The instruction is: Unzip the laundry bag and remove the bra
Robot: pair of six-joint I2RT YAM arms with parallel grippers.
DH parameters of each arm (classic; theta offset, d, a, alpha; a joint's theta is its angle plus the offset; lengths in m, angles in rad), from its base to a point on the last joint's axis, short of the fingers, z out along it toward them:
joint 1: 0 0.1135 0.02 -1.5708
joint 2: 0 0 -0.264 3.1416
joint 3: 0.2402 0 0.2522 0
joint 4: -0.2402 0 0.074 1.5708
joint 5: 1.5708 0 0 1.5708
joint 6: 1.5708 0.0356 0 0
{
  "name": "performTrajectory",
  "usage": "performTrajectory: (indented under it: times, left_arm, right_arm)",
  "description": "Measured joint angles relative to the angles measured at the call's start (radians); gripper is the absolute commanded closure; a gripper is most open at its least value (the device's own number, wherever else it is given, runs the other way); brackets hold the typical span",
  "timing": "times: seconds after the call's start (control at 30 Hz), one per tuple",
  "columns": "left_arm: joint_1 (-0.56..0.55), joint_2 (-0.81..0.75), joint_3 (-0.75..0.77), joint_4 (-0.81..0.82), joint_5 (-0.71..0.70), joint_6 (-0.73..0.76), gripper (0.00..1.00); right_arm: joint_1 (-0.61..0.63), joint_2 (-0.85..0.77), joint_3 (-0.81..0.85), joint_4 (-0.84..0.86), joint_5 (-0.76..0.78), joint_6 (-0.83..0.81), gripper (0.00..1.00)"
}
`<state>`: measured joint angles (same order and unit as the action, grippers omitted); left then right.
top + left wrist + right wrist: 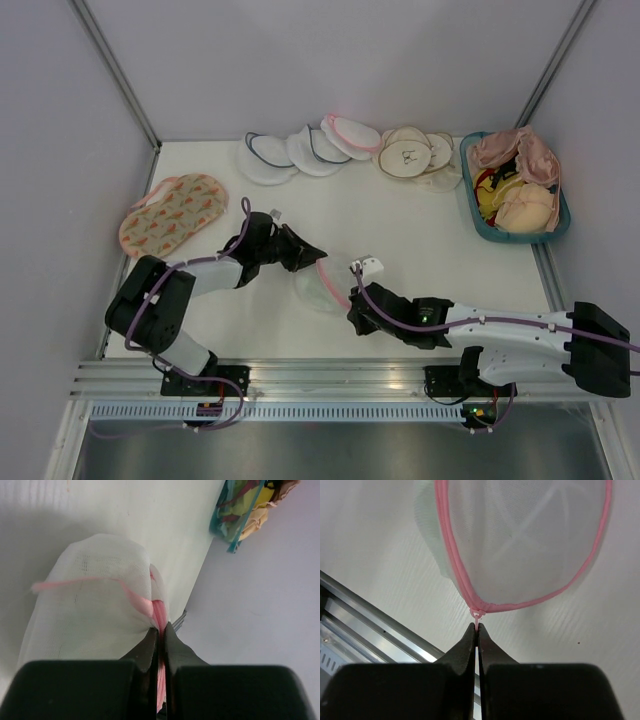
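Observation:
The laundry bag [322,284], white mesh with pink zipper trim, sits on the table between my two grippers. My left gripper [312,258] is shut on its pink trim [159,615] at the bag's upper left edge; the mesh [95,605] bulges beyond the fingers. My right gripper [353,303] is shut on the pink zipper pull [478,620] at the bag's near right edge. The pink trim [451,555] runs round the mesh dome [530,535]. A pale shape, the pale green bra, shows faintly through the mesh; it is otherwise hidden inside.
An orange floral bag [172,212] lies at the left. White pouches with dark trim [290,152] and round pads [408,155] lie at the back. A teal basket [478,222] with peach bras stands at the right. The metal rail [375,630] runs along the near edge.

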<state>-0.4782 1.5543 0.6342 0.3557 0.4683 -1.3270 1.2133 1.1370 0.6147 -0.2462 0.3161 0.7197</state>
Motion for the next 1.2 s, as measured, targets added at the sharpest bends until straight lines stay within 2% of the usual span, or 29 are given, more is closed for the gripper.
performTrajectory:
  times: [0.17, 0.4, 0.43, 0.5, 0.53, 0.63, 0.83, 0.97, 1.2]
  left_arm:
    - [0.046, 0.068, 0.024, -0.003, 0.102, 0.050, 0.98]
    - [0.076, 0.203, 0.163, -0.076, 0.199, 0.184, 0.98]
    - [0.081, 0.216, 0.184, -0.082, 0.214, 0.200, 0.91]
    - [0.087, 0.226, 0.210, -0.084, 0.239, 0.224, 0.64]
    - [0.089, 0.225, 0.217, -0.083, 0.243, 0.237, 0.37]
    - [0.103, 0.193, 0.225, -0.100, 0.221, 0.260, 0.18]
    - [0.109, -0.070, 0.143, -0.180, 0.106, 0.274, 0.09]
    - [0.044, -0.238, 0.079, -0.200, 0.068, 0.266, 0.09]
    - [-0.151, -0.256, 0.039, -0.210, 0.053, 0.216, 0.08]
  right_arm:
    - [0.000, 0.052, -0.001, -0.052, 0.055, 0.033, 0.99]
    - [-0.003, 0.263, 0.109, -0.207, 0.229, 0.115, 1.00]
    - [-0.003, 0.267, 0.116, -0.207, 0.243, 0.119, 1.00]
    - [-0.004, 0.251, 0.118, -0.207, 0.263, 0.122, 1.00]
    - [-0.005, 0.236, 0.118, -0.212, 0.267, 0.122, 0.99]
    - [-0.005, 0.182, 0.110, -0.232, 0.267, 0.119, 1.00]
    - [-0.005, 0.123, 0.090, -0.213, 0.253, 0.093, 1.00]
    - [-0.005, 0.119, 0.076, -0.169, 0.216, 0.057, 1.00]
    - [-0.005, 0.034, 0.059, -0.039, 0.121, -0.028, 1.00]
